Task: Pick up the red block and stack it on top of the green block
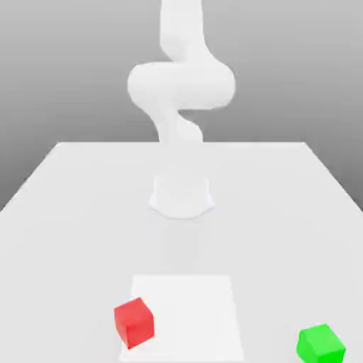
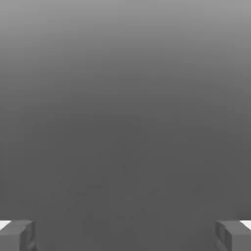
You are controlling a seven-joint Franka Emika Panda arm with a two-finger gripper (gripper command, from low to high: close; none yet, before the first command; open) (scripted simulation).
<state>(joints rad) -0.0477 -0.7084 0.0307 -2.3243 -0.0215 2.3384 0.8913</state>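
Broad pale smooth table (image 1: 85, 234) across the exterior view, white robot arm (image 1: 181, 85) rising at upper centre, flat white square (image 1: 191, 319) at lower centre, red block (image 1: 135, 323) at its left edge, green block (image 1: 321, 345) lower right, gripper (image 2: 125, 236) spread wide in the hand view.

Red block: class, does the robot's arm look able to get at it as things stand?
Probably yes. The fingers stand wide open with nothing between them, and the red block has nothing on top and sits well apart from the green block.
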